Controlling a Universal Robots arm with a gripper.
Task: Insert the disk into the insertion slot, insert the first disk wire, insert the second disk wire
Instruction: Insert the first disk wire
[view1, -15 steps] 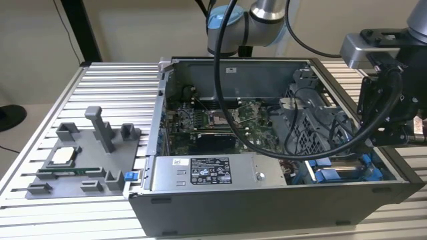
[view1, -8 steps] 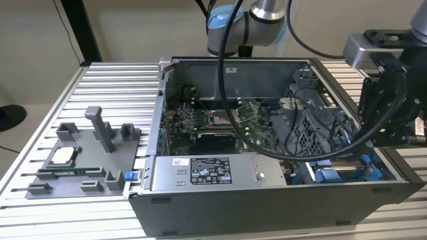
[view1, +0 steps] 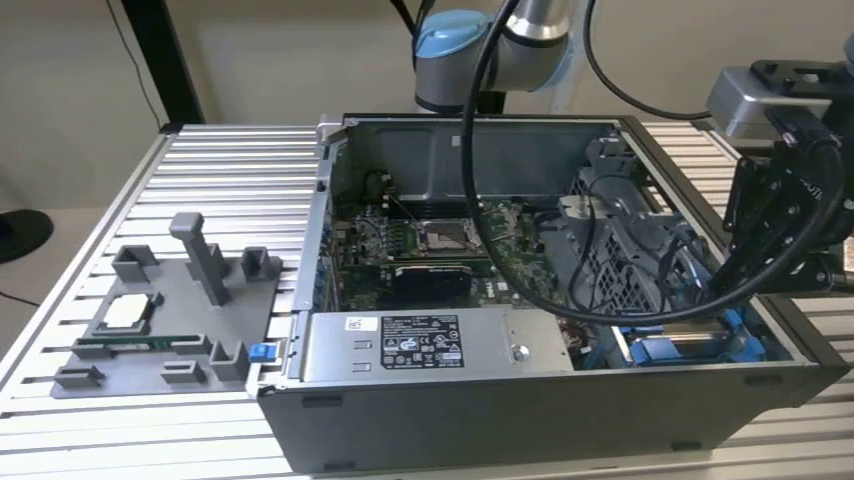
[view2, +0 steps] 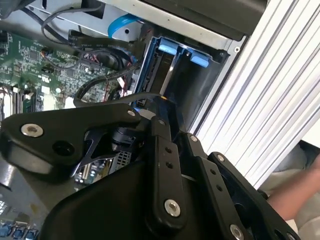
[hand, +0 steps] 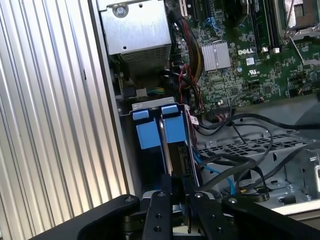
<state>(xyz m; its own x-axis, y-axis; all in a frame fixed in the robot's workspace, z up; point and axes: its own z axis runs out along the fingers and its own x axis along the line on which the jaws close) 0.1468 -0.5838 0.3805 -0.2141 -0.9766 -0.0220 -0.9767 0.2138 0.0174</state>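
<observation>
- The disk (hand: 174, 131) is sitting on edge in the insertion slot (view2: 212, 82), at the near corner of the open computer case (view1: 534, 420) on the exterior view's right. Its 2 bright blue carrier tabs are showing at the slot's mouth.
- The end effector (hand: 172, 180) is hanging directly over the disk and in line with it, so the disk is lying straight ahead along the approach. I am judging the disk's long axis to be running down into the bay, which is making any seating push a straight one.
- I cannot tell whether the end effector is clamping the disk or only resting near its edge.
- The carrier is looking like smooth, slightly glossy plastic, and the slot's walls are looking like thin, flat, grey sheet metal with hard edges.
- Loose black cables (hand: 240, 165) and a blue flat cable (view2: 122, 22) are trailing just beside the slot, over a perforated cage (hand: 240, 145).
- The green motherboard (hand: 250, 65) is lying farther in, and a grey power-supply box (view1: 441, 345) is sitting along the near wall.
- A ribbed aluminium surface (hand: 50, 125) is carrying the case.
</observation>
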